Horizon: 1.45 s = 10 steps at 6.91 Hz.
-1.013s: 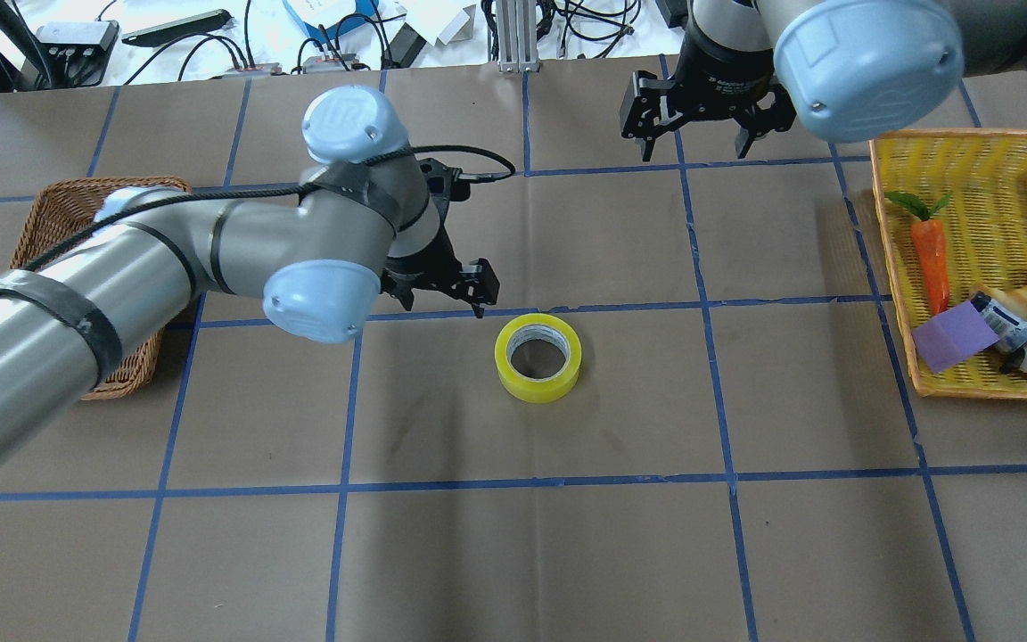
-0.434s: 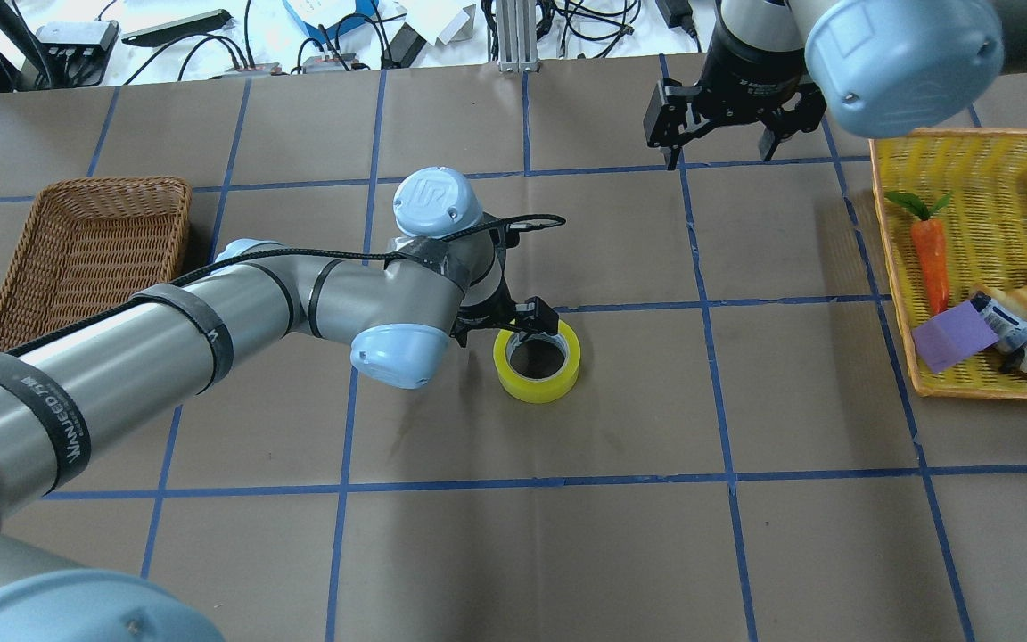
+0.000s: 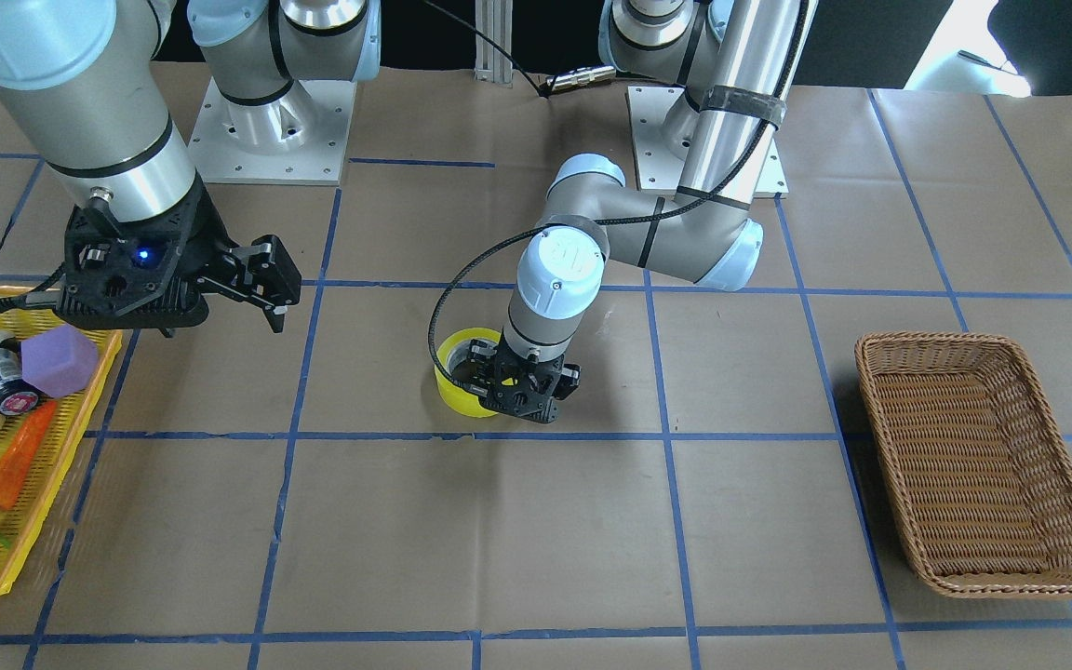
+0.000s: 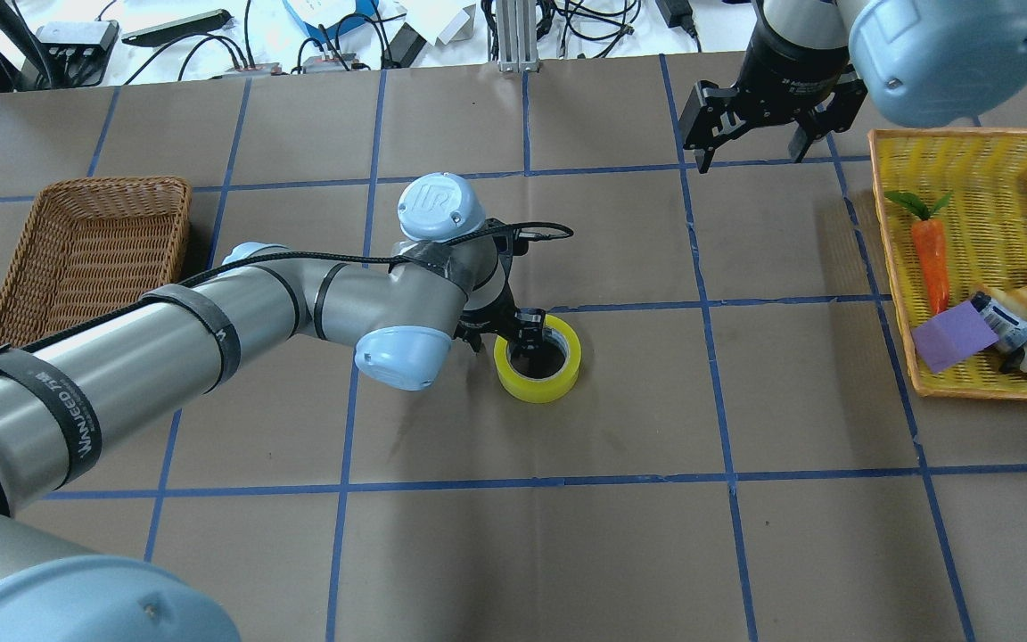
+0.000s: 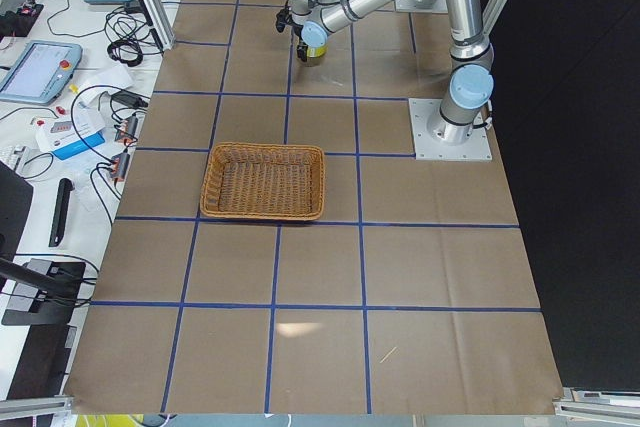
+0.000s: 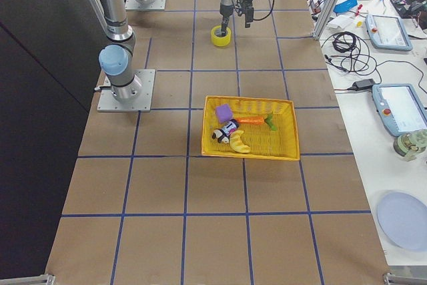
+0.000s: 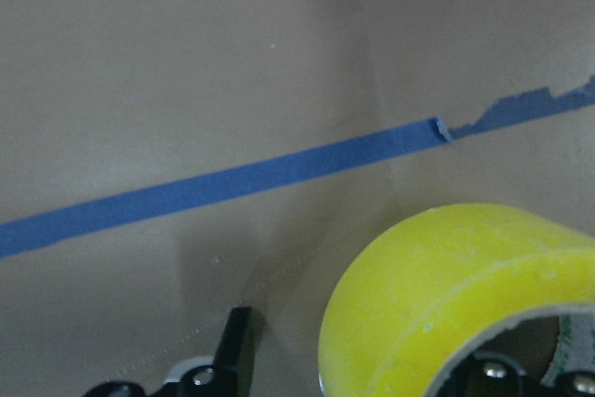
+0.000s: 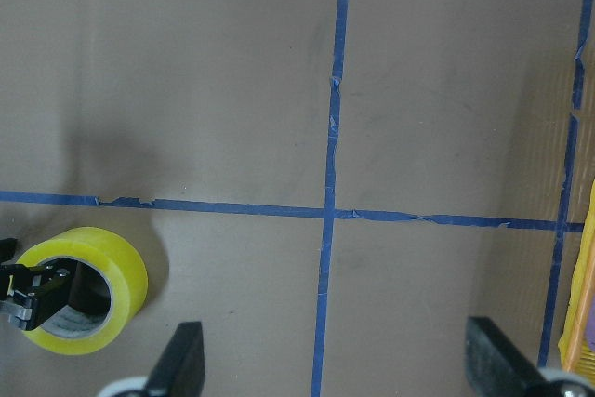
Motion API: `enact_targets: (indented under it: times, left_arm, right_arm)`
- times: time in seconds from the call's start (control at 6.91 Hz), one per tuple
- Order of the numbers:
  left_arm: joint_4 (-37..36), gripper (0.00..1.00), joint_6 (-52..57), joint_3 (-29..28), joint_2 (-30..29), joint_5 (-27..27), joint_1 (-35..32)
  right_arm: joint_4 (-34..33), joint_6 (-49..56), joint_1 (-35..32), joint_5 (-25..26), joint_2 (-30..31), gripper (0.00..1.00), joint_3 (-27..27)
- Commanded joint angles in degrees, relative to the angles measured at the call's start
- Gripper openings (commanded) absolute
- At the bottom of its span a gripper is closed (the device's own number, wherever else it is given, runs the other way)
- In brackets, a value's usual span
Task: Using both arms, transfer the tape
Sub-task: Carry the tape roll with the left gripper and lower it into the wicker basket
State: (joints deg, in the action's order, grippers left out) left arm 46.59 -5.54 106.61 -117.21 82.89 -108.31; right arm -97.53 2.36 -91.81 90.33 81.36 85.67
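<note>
The left arm reaches out from the robot's side of the bench to the middle. There the tape lies flat, hole up, just short of a blue grid line. The left gripper is down on it, with its fingers apart and astride the roll's wall on the robot's left side. In the left wrist view the outer finger stands clear of the yellow wall with bare bench between, and the inner finger sits inside the core.

The step in hand appears to be the pick-up. To do it well, the fingers should go low enough to catch the full height of the wall before they close. They should then close squarely, so that the roll is pinched and not pushed sideways across the paper. The lift should be straight up. For a hand-over, the far side of the ring should stay free for the other arm.

Further out, a wicker basket stands on the left and a yellow basket of small items on the right, both well apart from the tape. At the far side the right gripper hovers above the bench near the yellow basket. Its fingers are spread wide and hold nothing.
</note>
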Motion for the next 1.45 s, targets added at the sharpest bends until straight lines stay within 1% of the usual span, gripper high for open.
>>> enact_targets:
  times: [0.0,0.14,0.29,0.43,0.58,0.72,0.87,1.01,1.16,1.3]
  left_arm:
    - [0.0,0.06,0.9,0.0,0.6,0.3,0.0]
    - [0.0,0.00,1.0,-0.1,1.1,0.3,0.1]
    - [0.2,0.00,1.1,-0.7,2.0,0.6,0.6]
    - [0.6,0.00,1.1,-1.0,3.6,0.8,2.8]
    - [2.5,0.00,1.4,-1.1,8.5,0.5,8.2]
    - [4.5,0.01,6.0,-1.7,12.0,0.4,16.1]
    - [7.0,0.01,13.9,-2.6,13.7,0.4,23.4]
    - [9.4,0.01,23.1,-4.5,13.2,0.5,30.7]
    - [12.1,0.01,35.3,-7.3,11.8,2.4,37.9]
    - [13.1,0.01,49.3,-9.6,9.9,9.0,43.3]
  right_arm:
    - [0.0,-0.2,-0.7,0.0,0.2,1.00,0.0]
    - [0.0,-0.2,-0.7,-0.1,0.2,1.00,0.0]
    - [0.0,-0.2,-0.7,0.0,0.2,1.00,0.0]
    - [0.0,-0.2,-0.7,-0.1,0.2,1.00,0.0]
    - [-0.1,-0.2,-0.7,-0.1,0.2,1.00,0.0]
    - [-0.2,-0.2,-0.7,-0.1,0.2,1.00,-0.1]
    - [-0.1,-0.1,-0.7,-0.1,0.2,1.00,0.0]
    - [-0.1,-0.1,-0.7,-0.1,0.2,1.00,0.0]
    - [0.0,-0.1,-0.7,-0.1,0.2,1.00,0.0]
    - [0.0,-0.1,-0.7,-0.1,0.2,1.00,0.0]
